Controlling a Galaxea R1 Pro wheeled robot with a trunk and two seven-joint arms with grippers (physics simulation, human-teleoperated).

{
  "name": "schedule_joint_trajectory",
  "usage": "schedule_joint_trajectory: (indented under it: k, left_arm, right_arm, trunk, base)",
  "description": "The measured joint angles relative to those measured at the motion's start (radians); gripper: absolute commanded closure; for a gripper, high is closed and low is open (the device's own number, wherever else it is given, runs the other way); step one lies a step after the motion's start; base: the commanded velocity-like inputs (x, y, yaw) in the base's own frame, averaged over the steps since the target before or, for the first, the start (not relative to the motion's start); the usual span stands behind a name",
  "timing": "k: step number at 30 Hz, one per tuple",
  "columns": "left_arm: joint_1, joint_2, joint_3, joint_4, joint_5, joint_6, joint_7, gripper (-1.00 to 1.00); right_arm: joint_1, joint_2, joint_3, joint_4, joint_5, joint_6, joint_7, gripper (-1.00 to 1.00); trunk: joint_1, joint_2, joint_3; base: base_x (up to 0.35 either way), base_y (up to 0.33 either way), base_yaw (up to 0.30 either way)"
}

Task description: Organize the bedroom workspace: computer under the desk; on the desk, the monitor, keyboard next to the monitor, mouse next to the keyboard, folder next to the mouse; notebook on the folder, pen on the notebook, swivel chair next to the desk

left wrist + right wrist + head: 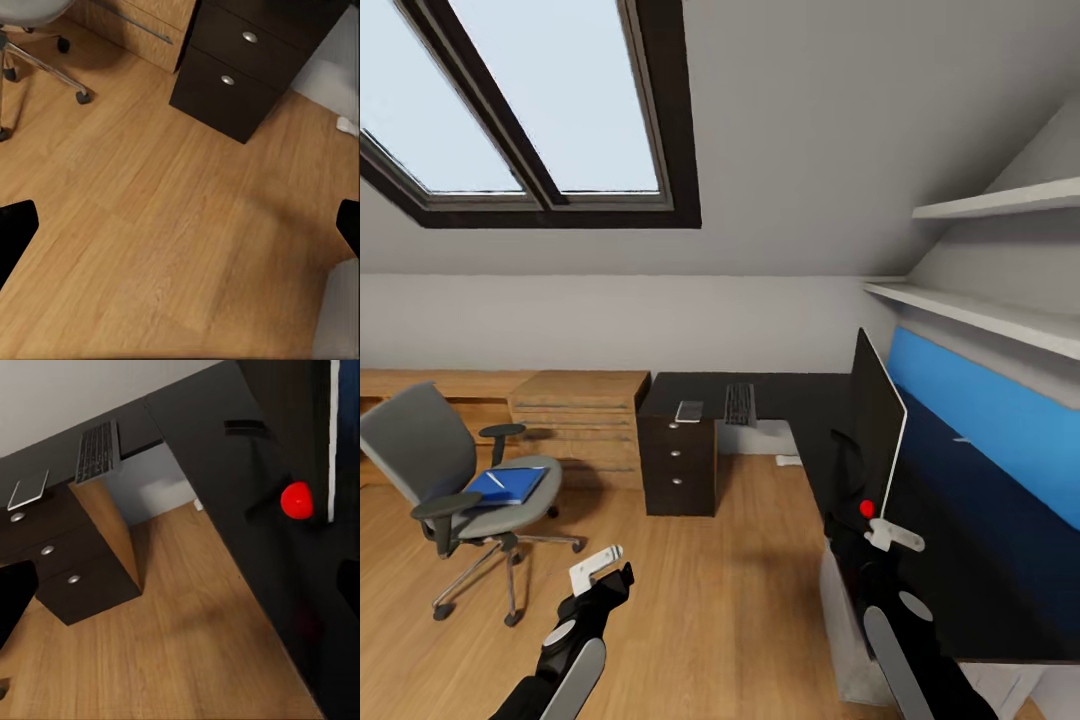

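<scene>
The swivel chair [430, 450] stands on the floor at the left, apart from the desk [810, 400]. On its seat lies the blue folder [508, 485] with the thin white pen [495, 479] across it. The keyboard [740, 403] [97, 451] and a small grey rectangle, the notebook [689, 410] [28, 490], rest on the desk's far wing. The monitor [875, 430] stands edge-on on the right wing, its red dot [297, 500] low. The pale computer [838, 610] sits under the desk. My left gripper [598, 568] [180, 225] hangs open over bare floor. My right gripper [893, 537] [180, 592] is open beside the monitor's base.
A black three-drawer unit [680, 465] [232, 67] carries the desk's left end, with a light-wood drawer chest [580, 415] beside it. A small white thing [788, 460] lies on the floor under the desk. White shelves [980, 310] and a blue wall panel [980, 400] line the right wall.
</scene>
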Motion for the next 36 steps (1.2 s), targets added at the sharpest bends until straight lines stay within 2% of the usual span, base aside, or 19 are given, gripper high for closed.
schedule_joint_trajectory:
  k: [12, 19, 29, 34, 36]
  left_arm:
    - [0.000, 0.000, 0.001, 0.003, 0.001, -0.001, 0.000, -1.00]
    - [0.000, 0.000, 0.001, 0.004, 0.001, -0.001, 0.000, -1.00]
    - [0.000, 0.000, 0.000, 0.004, 0.000, -0.002, 0.000, -1.00]
    - [0.000, -0.002, 0.000, 0.004, 0.000, -0.001, 0.000, -1.00]
    - [0.000, -0.003, 0.000, 0.004, 0.000, -0.001, 0.000, -1.00]
  right_arm:
    - [0.001, 0.000, 0.000, 0.005, 0.003, -0.001, 0.000, -1.00]
    - [0.000, 0.000, 0.002, 0.008, 0.005, -0.001, 0.000, -1.00]
    - [0.000, 0.000, 0.004, 0.012, 0.006, -0.004, 0.002, -1.00]
    - [-0.001, 0.000, 0.002, 0.057, 0.011, -0.005, 0.003, -1.00]
    - [-0.006, 0.002, 0.002, 0.109, 0.056, -0.005, 0.001, -1.00]
  trunk:
    - [0.000, 0.000, 0.014]
    - [0.000, 0.000, 0.017]
    - [0.000, 0.000, 0.017]
    - [0.000, 0.000, 0.017]
    - [0.000, 0.000, 0.017]
  base:
    - [0.017, -0.342, -0.209]
    - [0.170, -0.287, -0.056]
    - [0.282, -0.061, -0.007]
    - [0.084, -0.005, -0.001]
    - [0.011, -0.001, 0.000]
